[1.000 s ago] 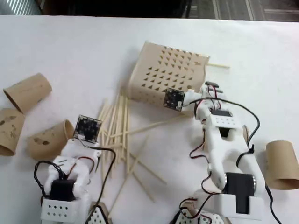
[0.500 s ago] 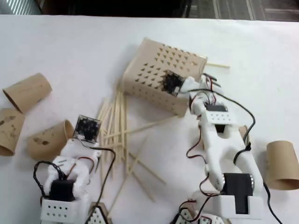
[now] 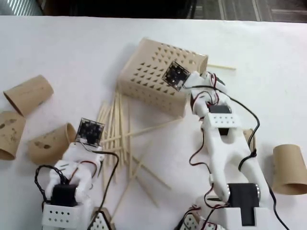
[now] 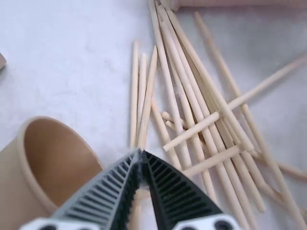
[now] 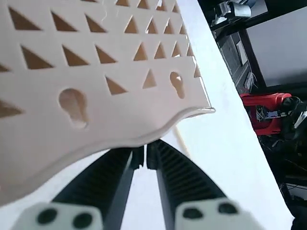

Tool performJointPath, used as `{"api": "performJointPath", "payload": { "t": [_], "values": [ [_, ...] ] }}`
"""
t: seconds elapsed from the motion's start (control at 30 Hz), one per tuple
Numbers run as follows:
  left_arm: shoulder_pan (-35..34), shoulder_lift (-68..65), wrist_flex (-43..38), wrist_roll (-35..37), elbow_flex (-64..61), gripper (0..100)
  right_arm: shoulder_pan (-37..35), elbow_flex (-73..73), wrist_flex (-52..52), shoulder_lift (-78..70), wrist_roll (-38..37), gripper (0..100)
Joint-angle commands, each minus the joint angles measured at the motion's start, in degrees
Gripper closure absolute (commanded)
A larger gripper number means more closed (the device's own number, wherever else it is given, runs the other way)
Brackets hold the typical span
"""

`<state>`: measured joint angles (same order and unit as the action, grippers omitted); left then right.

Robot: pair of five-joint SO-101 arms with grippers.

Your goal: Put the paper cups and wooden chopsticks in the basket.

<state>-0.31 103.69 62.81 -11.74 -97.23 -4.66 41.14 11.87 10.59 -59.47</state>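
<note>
Dragged leftward and turned, the basket (image 3: 148, 79) now touches the scattered chopsticks (image 3: 120, 124); the right gripper (image 5: 145, 155) pinches its rim. The left gripper (image 4: 140, 155), pressed together and empty, hangs beside 1 paper cup (image 4: 43, 163). That thin-rim pinch could slip and drop the basket.

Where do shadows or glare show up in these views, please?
High view: even light on the table, only faint shadows beside the chopsticks. Left wrist view: the inside of the paper cup is shaded. Right wrist view: a small sheen on the rim of the basket, the table bright beyond.
</note>
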Motion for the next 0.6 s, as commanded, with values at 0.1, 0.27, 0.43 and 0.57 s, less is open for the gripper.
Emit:
{"api": "performJointPath", "payload": {
  "t": [0.1,0.27,0.43,0.57],
  "values": [
    [0.04,0.48,-1.14,-0.26,0.26,98,-0.66,-2.99,-0.48,3.91,0.70,97.5],
    [0.04,0.48,-1.14,-0.26,0.26,98,-3.65,-3.34,-0.66,3.91,0.88,97.5],
    [0.04,0.48,-1.14,-0.26,0.26,98,-7.43,-5.89,-0.57,6.37,7.47,97.1],
    [0.04,0.48,-1.14,-0.26,0.26,98,-9.98,-9.85,-0.48,6.90,10.55,97.1]
  ]
}}
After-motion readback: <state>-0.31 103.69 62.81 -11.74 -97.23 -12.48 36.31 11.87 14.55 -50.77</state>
